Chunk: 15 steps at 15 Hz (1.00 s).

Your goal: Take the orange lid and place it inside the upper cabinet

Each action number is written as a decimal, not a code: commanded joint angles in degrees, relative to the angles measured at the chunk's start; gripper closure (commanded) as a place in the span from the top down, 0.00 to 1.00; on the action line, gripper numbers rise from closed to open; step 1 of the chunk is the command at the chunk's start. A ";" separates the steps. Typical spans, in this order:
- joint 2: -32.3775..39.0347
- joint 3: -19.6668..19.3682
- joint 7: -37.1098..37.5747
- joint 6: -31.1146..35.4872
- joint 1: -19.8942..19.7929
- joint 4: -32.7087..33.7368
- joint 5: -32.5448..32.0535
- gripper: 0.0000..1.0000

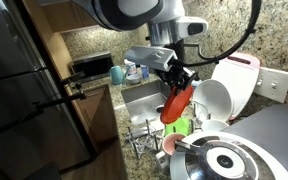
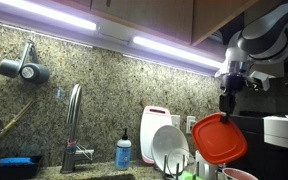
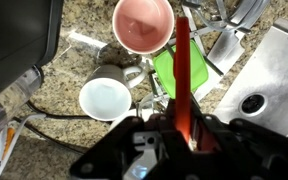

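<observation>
My gripper (image 1: 176,78) is shut on the orange lid (image 1: 175,102), which hangs below it on edge above the dish rack. In an exterior view the lid (image 2: 220,138) shows as a glossy orange-red rounded square under the gripper (image 2: 227,98). In the wrist view the lid (image 3: 182,70) is seen edge-on as a thin red strip between the jaws (image 3: 182,128). The upper cabinet (image 2: 174,15) is a brown wooden wall cabinet above the lights, with its doors closed.
Below are a salmon-pink dish (image 3: 143,24), a white bowl (image 3: 105,98), a square green plastic item and a steel pot lid (image 1: 222,160). A large white bowl and a white cutting board stand at the rack. A dark refrigerator (image 1: 19,80) stands at one side. A faucet (image 2: 74,120) rises by the sink.
</observation>
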 commanded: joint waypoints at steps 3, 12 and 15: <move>-6.80 -0.27 -4.85 5.90 0.27 -6.49 7.18 0.04; -13.79 -2.31 -13.68 13.33 1.68 -13.62 19.65 0.04; -16.53 -4.30 -17.55 13.52 2.30 -15.91 22.69 0.04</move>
